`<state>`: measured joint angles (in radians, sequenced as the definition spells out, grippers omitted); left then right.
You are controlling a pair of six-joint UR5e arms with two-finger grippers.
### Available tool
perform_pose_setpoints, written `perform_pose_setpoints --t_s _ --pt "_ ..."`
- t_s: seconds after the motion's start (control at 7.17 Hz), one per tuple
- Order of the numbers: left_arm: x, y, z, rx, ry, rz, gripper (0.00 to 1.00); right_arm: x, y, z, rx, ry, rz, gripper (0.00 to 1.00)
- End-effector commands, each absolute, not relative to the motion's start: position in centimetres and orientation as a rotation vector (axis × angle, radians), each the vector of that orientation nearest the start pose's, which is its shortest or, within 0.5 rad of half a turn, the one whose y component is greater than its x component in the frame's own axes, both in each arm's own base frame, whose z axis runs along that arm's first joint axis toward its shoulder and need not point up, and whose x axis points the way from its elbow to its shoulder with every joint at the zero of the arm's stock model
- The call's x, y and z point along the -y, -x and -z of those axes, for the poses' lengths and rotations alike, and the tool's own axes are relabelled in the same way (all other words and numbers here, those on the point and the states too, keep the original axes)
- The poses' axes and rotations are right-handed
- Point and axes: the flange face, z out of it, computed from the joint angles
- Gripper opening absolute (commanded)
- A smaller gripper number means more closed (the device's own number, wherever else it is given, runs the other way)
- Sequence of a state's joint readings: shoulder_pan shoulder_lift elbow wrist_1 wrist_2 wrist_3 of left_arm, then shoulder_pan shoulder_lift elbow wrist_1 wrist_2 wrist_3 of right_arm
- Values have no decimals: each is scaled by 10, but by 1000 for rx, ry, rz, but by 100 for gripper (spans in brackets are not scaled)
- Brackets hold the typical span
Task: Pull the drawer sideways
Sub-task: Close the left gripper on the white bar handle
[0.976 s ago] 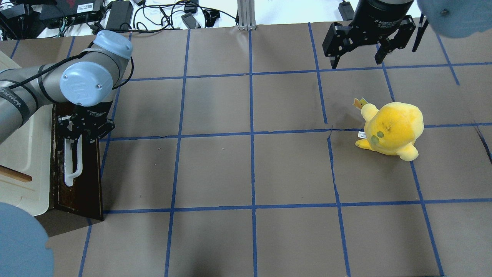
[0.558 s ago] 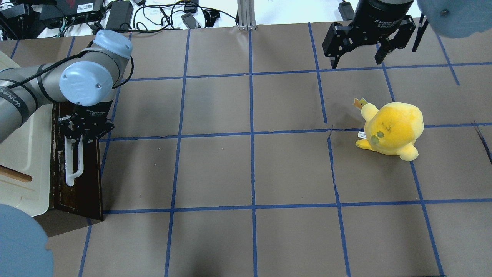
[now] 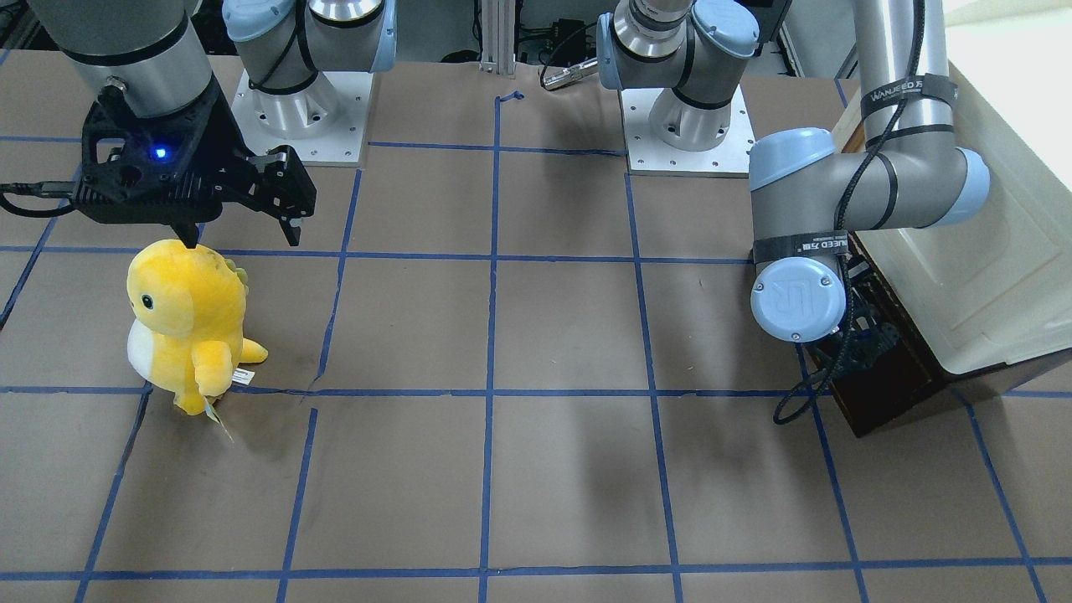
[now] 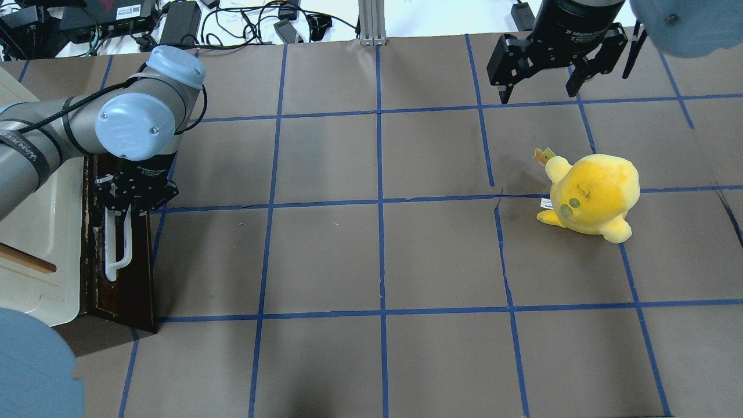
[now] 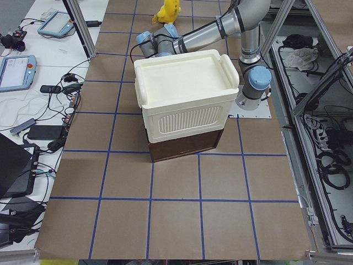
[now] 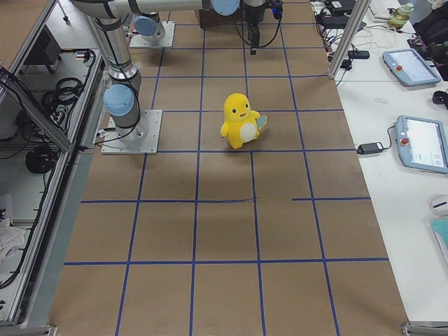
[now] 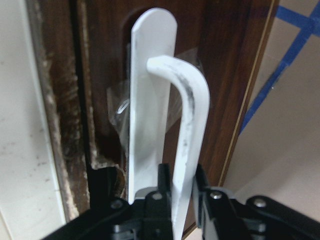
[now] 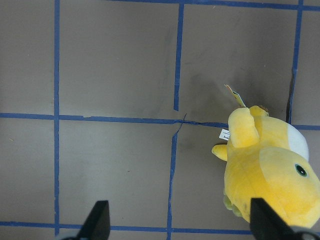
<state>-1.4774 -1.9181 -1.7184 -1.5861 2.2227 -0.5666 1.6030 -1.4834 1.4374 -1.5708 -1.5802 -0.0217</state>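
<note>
The drawer's dark brown front [image 4: 125,284] stands at the table's left edge under a cream-white cabinet [image 4: 40,232]. Its white bar handle [image 4: 119,247] runs along the front. My left gripper [image 4: 129,210] is shut on the handle's upper end. In the left wrist view the fingers [image 7: 161,192] pinch the bar [image 7: 192,125] from both sides. In the front-facing view the left gripper [image 3: 863,347] is mostly hidden behind the wrist, against the drawer [image 3: 888,398]. My right gripper [image 4: 540,93] is open and empty, high above the far right; it also shows in the front-facing view [image 3: 244,239].
A yellow plush toy [image 4: 592,194] stands on the right half of the table, below the right gripper, and shows in the right wrist view [image 8: 267,175]. Brown paper with blue tape lines covers the table [image 4: 377,261]. Cables and power bricks [image 4: 180,20] lie along the far edge.
My left gripper and the handle have moved a little to the right. The cabinet's edge has shifted slightly right with them. The right arm and the plush have not moved.
</note>
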Motion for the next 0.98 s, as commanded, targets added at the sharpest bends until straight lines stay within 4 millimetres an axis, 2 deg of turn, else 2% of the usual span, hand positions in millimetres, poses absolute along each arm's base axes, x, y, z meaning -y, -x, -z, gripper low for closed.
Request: perform_pose_setpoints --t_s 0.0,0.56,0.84 --pt "542 25 -260 -2309 567 -410 5 529 -149 -509 -3149 84 73 100" --pt "548 25 -268 -2308 565 -425 5 529 -149 -509 -3149 84 73 100" --pt "549 40 -264 -2309 546 -409 6 529 -149 -509 -3149 84 73 100"
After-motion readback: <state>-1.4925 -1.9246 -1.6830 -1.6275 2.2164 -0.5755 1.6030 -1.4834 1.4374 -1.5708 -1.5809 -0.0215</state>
